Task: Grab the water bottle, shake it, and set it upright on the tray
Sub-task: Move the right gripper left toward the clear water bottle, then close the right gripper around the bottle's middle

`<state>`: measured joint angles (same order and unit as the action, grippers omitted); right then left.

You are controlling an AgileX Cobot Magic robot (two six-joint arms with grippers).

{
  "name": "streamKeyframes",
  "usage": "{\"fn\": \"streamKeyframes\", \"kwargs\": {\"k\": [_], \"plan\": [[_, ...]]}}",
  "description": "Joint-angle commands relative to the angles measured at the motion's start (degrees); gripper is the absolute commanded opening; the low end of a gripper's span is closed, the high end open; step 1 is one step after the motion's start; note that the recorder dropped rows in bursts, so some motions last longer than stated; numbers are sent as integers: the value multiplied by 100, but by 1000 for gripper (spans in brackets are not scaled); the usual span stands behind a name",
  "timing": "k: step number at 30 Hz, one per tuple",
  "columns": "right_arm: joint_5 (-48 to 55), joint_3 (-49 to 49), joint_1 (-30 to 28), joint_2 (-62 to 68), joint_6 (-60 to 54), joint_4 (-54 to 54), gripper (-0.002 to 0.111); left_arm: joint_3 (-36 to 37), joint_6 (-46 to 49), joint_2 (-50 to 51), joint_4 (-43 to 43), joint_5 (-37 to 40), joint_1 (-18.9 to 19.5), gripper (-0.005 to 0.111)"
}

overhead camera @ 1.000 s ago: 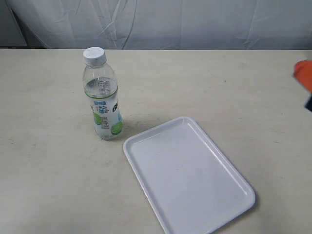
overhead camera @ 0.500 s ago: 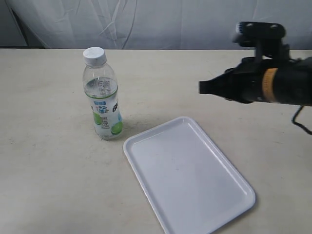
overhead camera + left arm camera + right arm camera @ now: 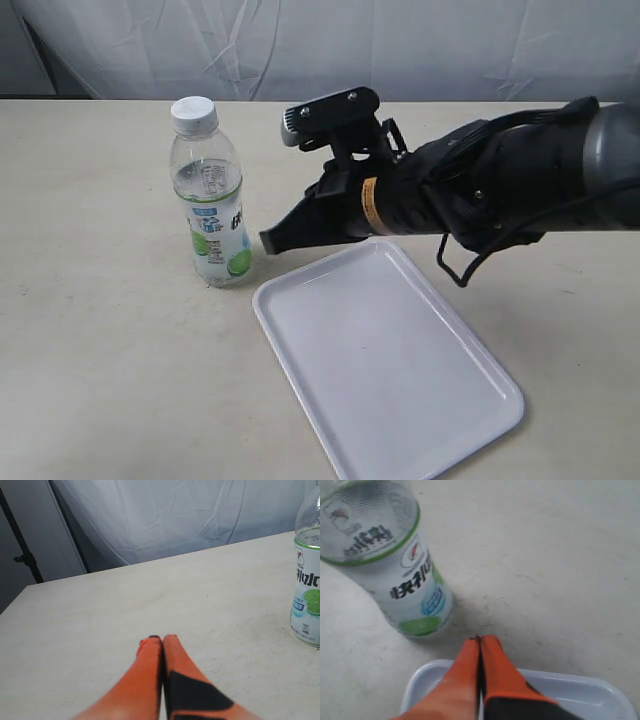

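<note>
The reach for the pickup is in hand: the right gripper (image 3: 268, 241), fingers pressed together, hovers just beside the water bottle (image 3: 210, 195), upright on the table (image 3: 100, 330) beside the tray (image 3: 400, 370) (left gripper (image 3: 156, 641) likewise closed). Next it must open and straddle the bottle

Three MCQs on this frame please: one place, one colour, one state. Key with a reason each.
1. The bottle stands: A on the table beside the tray; B on the tray; C in a gripper.
2. Its cap is: A blue; B white; C green.
3. The right gripper is: A open; B shut on the bottle; C shut, holding nothing.
Key: 1 A, it sits on bare table, clear of the tray; 2 B, the cap is plain white; 3 C, the fingers press together short of the bottle.
</note>
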<state>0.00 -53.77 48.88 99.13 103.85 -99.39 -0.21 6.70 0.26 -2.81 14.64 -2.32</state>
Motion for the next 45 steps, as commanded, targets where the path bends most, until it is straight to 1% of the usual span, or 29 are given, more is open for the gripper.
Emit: {"fn": "streamKeyframes", "kwargs": {"k": [1, 5, 10, 14, 15, 16, 17, 19, 24, 26, 29, 34, 38, 45], "plan": [[-177, -130, 179, 46, -22, -56, -1, 21, -15, -26, 14, -59, -2, 0], [-342, -389, 260, 46, -22, 25, -1, 21, -15, -26, 14, -59, -2, 0], [-671, -570, 260, 58, -22, 849, -1, 21, -15, -26, 14, -59, -2, 0], [-1043, -596, 260, 66, -22, 865, -1, 21, -15, -26, 14, -59, -2, 0], [-1086, -596, 260, 66, -38, 852, 1, 21, -15, -26, 14, -59, -2, 0], [-1111, -596, 260, 82, -38, 841, 4, 21, -15, -26, 14, -59, -2, 0], [-1125, -596, 260, 112, -38, 841, 10, 21, -15, -26, 14, -59, -2, 0], [-1102, -596, 260, 146, -38, 841, 28, 21, -15, -26, 14, -59, -2, 0], [-1030, -596, 260, 339, -38, 808, 91, 21, -15, -26, 14, -59, -2, 0], [-963, -596, 260, 438, -78, 797, 105, 21, -15, -26, 14, -59, -2, 0], [-919, -619, 260, 606, -405, 798, 103, 21, -15, -26, 14, -59, -2, 0], [-813, -928, 260, 872, -497, 781, 102, 21, -15, -26, 14, -59, -2, 0], [-481, -1236, 260, 1044, -517, 752, 102, 21, -15, -26, 14, -59, -2, 0], [-429, -1632, 260, 1242, -539, 698, 102, 21, -15, -26, 14, -59, -2, 0]]}}
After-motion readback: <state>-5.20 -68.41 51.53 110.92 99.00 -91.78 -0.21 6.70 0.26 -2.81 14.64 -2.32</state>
